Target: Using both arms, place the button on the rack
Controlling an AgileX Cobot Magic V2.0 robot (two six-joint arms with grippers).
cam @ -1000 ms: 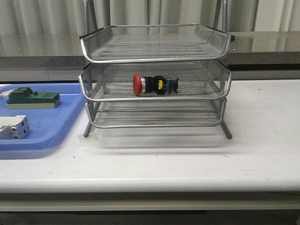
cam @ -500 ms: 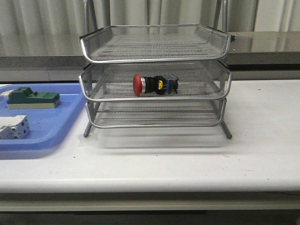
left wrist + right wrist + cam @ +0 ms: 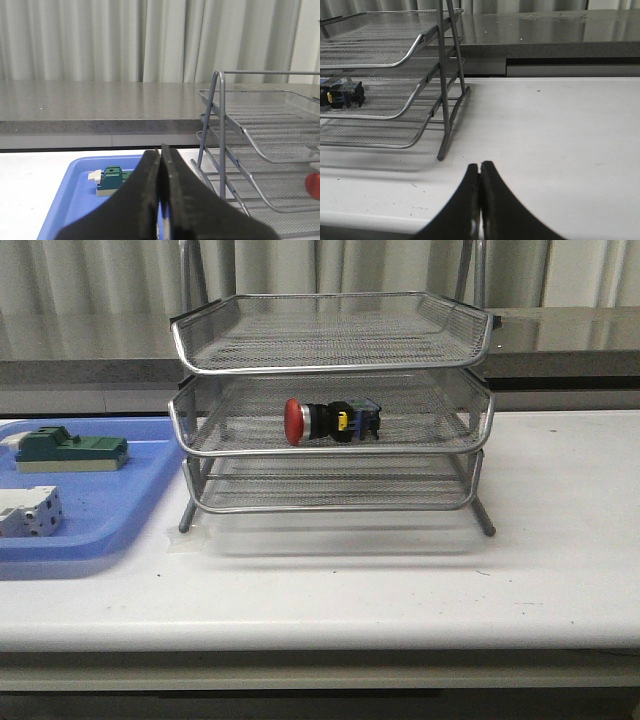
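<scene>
The button point(image 3: 330, 421), with red cap, silver collar and black body, lies on its side on the middle tier of the silver wire rack point(image 3: 330, 365). Its black body with yellow and blue bits shows in the right wrist view point(image 3: 341, 95), and its red cap shows at the frame edge of the left wrist view point(image 3: 313, 184). The arms do not show in the front view. My left gripper point(image 3: 161, 152) is shut and empty, in front of the blue tray. My right gripper point(image 3: 480, 166) is shut and empty, in front of the white table to the right of the rack point(image 3: 410, 75).
A flat blue tray point(image 3: 100, 520) sits left of the rack with a green block point(image 3: 70, 450) and a white terminal block point(image 3: 28, 512) in it. The green block also shows in the left wrist view point(image 3: 112, 180). A grey ledge and curtains stand behind the table.
</scene>
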